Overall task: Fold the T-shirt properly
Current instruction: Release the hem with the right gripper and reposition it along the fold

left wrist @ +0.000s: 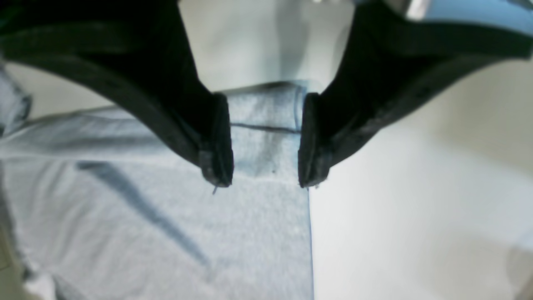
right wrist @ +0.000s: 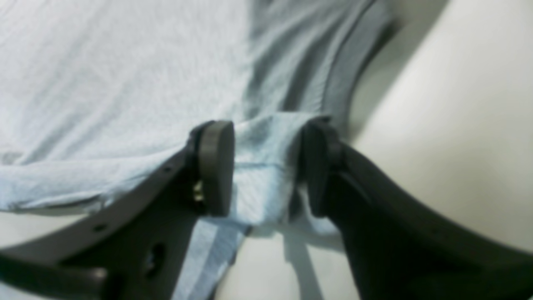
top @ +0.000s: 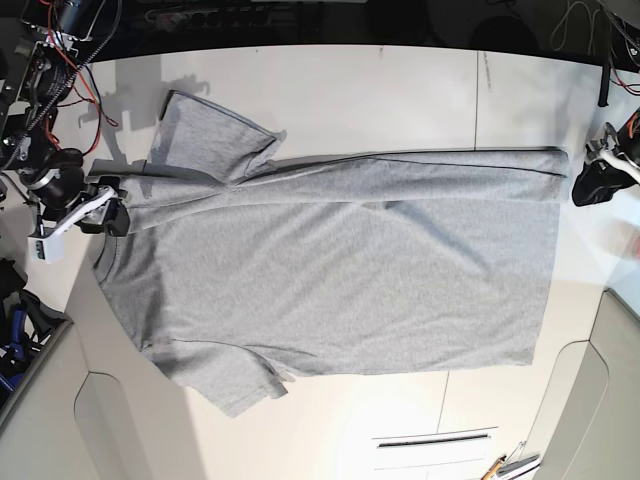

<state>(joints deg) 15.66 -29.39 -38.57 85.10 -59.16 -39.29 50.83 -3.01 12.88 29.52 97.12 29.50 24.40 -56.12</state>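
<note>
Grey cotton T-shirt (top: 340, 270) lies spread across the white table (top: 400, 90), filling mid-frame in the base view. Left gripper (left wrist: 265, 141) hovers over the hem corner; right gripper (right wrist: 266, 166) hovers over fabric at the shoulder, left of frame. Soft, light, limp — probably best held at seamed edges.

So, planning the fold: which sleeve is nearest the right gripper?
The top sleeve in the base view, beside the right gripper; the bottom sleeve lies further off.

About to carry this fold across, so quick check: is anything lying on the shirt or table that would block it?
Nothing visible does. The T-shirt lies flat with nothing on it, and the table around it is mostly bare, with a pen at the bottom edge. Neither gripper, left or right, has cloth between its jaws.
</note>
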